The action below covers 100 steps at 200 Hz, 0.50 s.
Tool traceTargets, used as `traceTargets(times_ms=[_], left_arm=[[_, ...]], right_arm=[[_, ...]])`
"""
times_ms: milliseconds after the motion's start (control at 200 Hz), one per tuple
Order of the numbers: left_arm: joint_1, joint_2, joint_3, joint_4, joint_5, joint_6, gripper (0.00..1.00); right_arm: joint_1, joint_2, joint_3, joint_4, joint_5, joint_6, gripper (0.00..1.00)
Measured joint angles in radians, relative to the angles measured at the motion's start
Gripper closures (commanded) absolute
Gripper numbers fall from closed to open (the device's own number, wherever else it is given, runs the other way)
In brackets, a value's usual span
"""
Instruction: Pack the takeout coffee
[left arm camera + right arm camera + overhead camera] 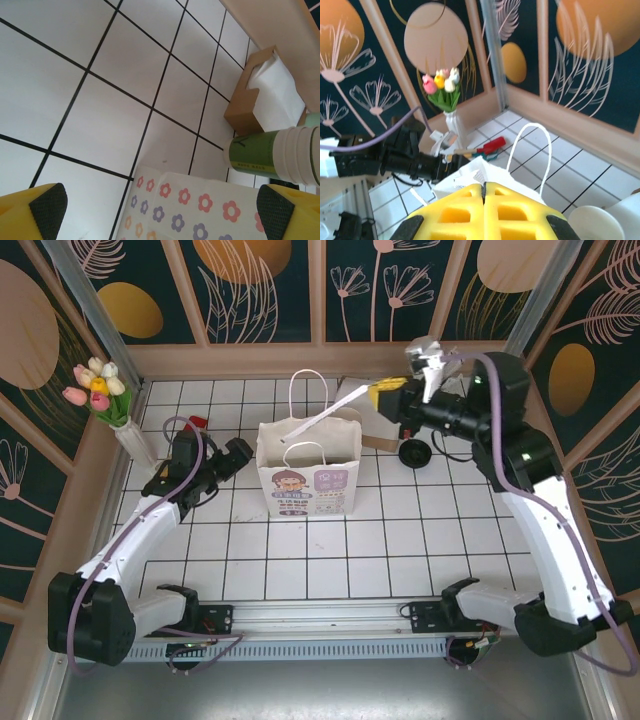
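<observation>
The paper bag (308, 475) stands mid-table. The vase of tulips (100, 390) is far off to its left. The napkin box (242, 112) sits just behind its right side, with the round lid (414, 453) to the bag's right.

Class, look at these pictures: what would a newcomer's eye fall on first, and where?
The white bag stands upright in the middle of the tiled table, handles up. The right pincer, yellow, hangs shut by its far right corner, while the left pincer gapes open at its left side. Bright tulips stand in the far left corner.
</observation>
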Motion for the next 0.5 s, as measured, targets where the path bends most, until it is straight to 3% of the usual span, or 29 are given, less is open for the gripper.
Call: traceTargets(times_ms=[295, 500], left_arm=[[0.000, 0.018, -0.010, 0.020, 0.110, 0.004, 0.01], [0.000, 0.056, -0.003, -0.026, 0.108, 0.054, 0.01]], right_arm=[[0.060, 0.185, -0.011, -0.035, -0.029, -0.083, 1.00], [0.106, 0.300, -0.012, -0.038, -0.037, -0.106, 1.00]])
